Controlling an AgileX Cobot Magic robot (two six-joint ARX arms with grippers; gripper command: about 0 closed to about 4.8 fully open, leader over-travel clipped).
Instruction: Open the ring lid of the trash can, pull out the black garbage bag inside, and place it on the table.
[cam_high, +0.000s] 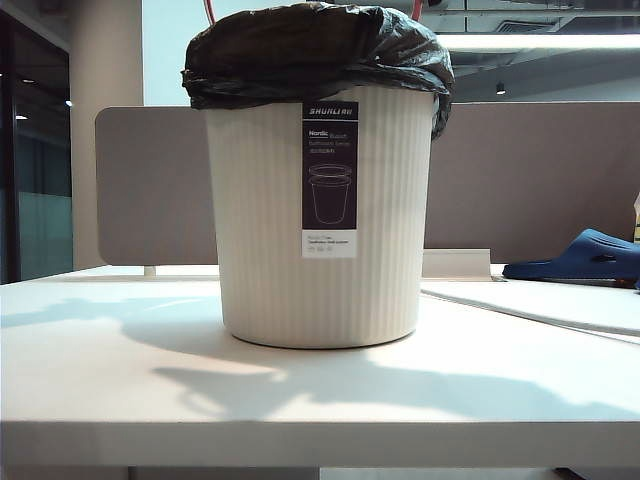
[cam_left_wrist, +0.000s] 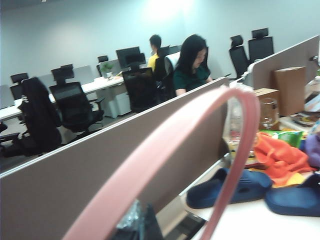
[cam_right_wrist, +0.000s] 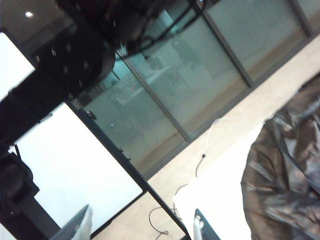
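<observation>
Ribbed cream trash can (cam_high: 320, 220) mid-frame, crinkled glossy black garbage bag (cam_high: 315, 50) over its rim
Left gripper clamped on thin salmon ring lid (cam_left_wrist: 165, 145); right gripper (cam_right_wrist: 142, 227) spread apart beside the bag

This is an open-plan office. Beyond the grey-brown partition panel (cam_left_wrist: 100, 170), which stands behind the trash can (cam_high: 320, 215) on the white table (cam_high: 120, 380), run rows of desks with monitors (cam_left_wrist: 128, 54) and black high-backed office chairs (cam_left_wrist: 75, 102), where a dark-haired woman in green (cam_left_wrist: 191, 65) and a person in yellow (cam_left_wrist: 154, 50) sit working. On the near side of that panel lie blue slippers (cam_left_wrist: 230, 187), an orange cloth (cam_left_wrist: 277, 157) and cardboard boxes (cam_left_wrist: 289, 90) on a neighbouring desk, while the right wrist view shows floor-to-ceiling glass walls (cam_right_wrist: 200, 75) and a pale floor with trailing cables (cam_right_wrist: 200, 160).
</observation>
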